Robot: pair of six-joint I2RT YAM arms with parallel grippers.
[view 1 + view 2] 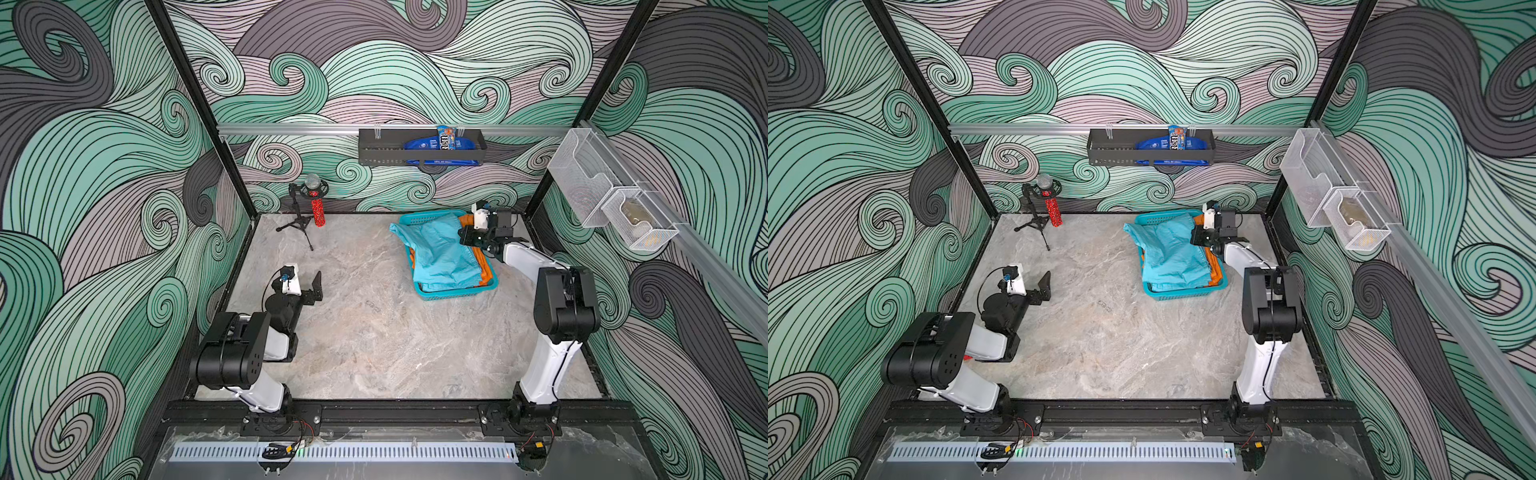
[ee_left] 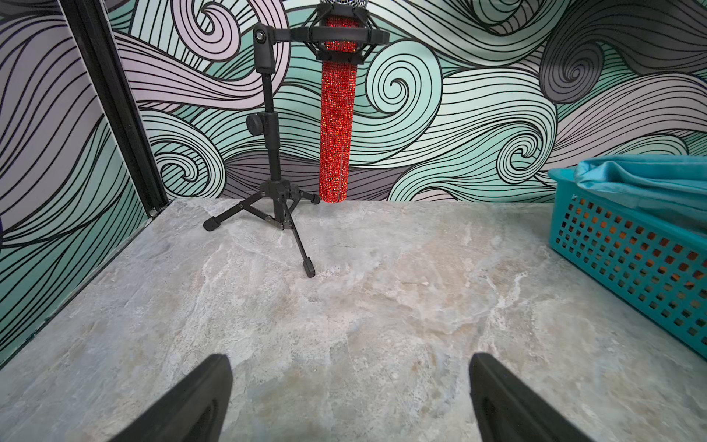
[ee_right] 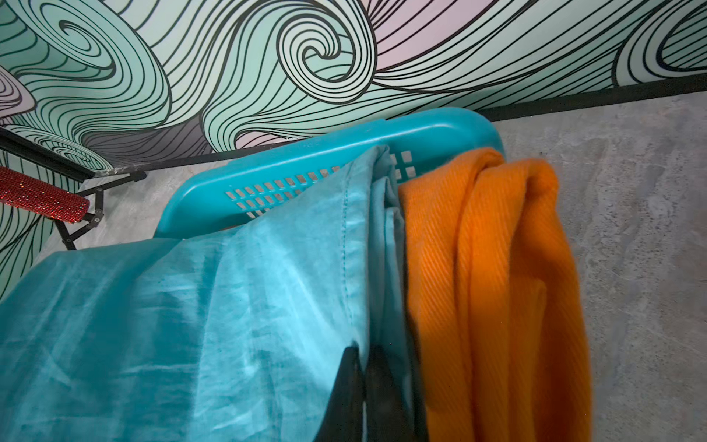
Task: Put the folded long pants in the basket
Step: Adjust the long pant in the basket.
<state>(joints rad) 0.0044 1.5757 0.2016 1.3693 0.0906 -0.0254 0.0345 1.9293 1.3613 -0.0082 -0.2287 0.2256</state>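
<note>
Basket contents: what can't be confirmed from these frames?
- Khaki pants: not visible in any view; the turquoise pants and orange pants cover the basket interior.
- Right gripper: jaws shut at the turquoise cloth; whether fabric is pinched is hidden.
- Wire-mesh bin contents: too small.

The left arm sits folded low, its gripper [image 2: 350, 398] level with jaws spread wide and empty, while the right arm reaches far forward, wrist bent down, its gripper [image 3: 363, 382] with jaws pressed together on thin blue cloth [image 3: 191, 325].
</note>
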